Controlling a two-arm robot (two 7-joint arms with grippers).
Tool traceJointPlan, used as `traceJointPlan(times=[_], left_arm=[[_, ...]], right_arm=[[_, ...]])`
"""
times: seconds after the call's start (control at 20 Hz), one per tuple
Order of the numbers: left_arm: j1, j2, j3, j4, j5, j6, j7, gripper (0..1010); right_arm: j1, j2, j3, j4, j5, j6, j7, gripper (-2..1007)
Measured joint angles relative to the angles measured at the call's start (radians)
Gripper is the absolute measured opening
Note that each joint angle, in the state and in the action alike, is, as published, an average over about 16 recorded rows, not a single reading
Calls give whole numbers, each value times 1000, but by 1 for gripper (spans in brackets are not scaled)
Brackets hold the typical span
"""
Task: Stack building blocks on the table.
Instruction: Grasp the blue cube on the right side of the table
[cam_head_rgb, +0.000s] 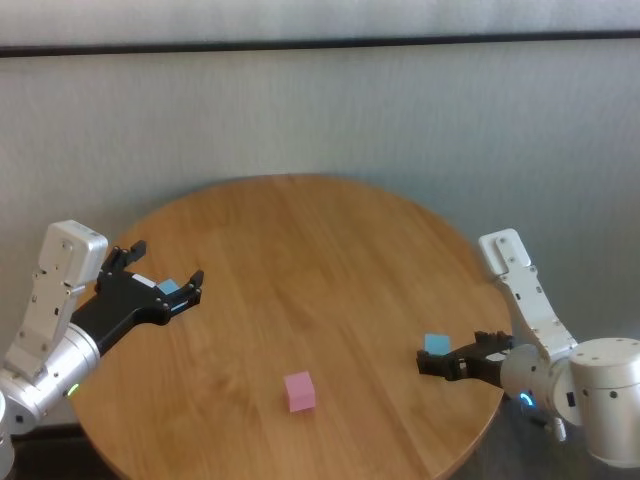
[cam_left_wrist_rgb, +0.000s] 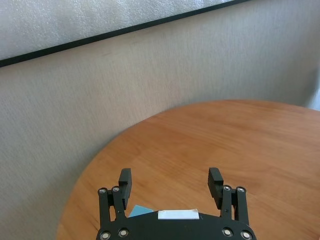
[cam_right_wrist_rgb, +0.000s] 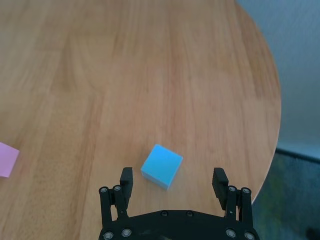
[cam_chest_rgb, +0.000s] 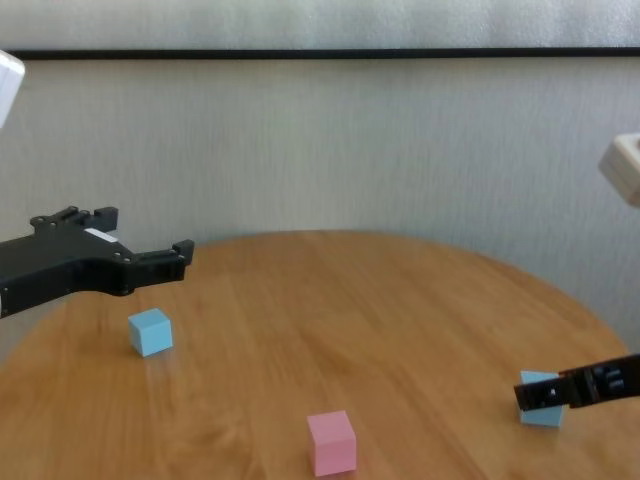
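A pink block (cam_head_rgb: 299, 391) lies near the front middle of the round wooden table (cam_head_rgb: 300, 240). One light blue block (cam_head_rgb: 168, 287) lies at the left; my left gripper (cam_head_rgb: 165, 263) hovers open above it, clear of it. In the left wrist view (cam_left_wrist_rgb: 170, 177) the block (cam_left_wrist_rgb: 137, 210) peeks out beneath the gripper body. The other blue block (cam_head_rgb: 436, 344) lies at the right edge. My right gripper (cam_head_rgb: 452, 352) is open and low, with that block (cam_right_wrist_rgb: 161, 166) just ahead of its fingertips (cam_right_wrist_rgb: 125, 175), nearer one finger. The chest view shows all three blocks apart.
The table's right edge (cam_right_wrist_rgb: 272, 130) is close behind the right blue block, with floor beyond. A pale wall (cam_chest_rgb: 320, 150) stands behind the table. The table's middle (cam_chest_rgb: 350, 300) is bare wood.
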Motion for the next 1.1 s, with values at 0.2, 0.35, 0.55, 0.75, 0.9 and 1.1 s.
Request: traceJointPlan(times=[0.2,0.35,0.55,0.75,0.9,1.1], left_arm=[[0,0,0,0,0,0,0,1000],[0,0,0,0,0,0,0,1000],[0,0,0,0,0,0,0,1000],[0,0,0,0,0,0,0,1000],[0,0,0,0,0,0,0,1000],[0,0,0,0,0,0,0,1000]], right_arm=[[4,-22,9,4,-7,32,-20,1005],[9,-38,15,9,-12,51,-33,1005],[15,-59,23,17,-18,66,-42,1005],[23,-79,32,26,-21,79,-49,1005],[28,-94,38,31,-24,90,-54,1005],[33,-111,44,38,-30,106,-60,1005]])
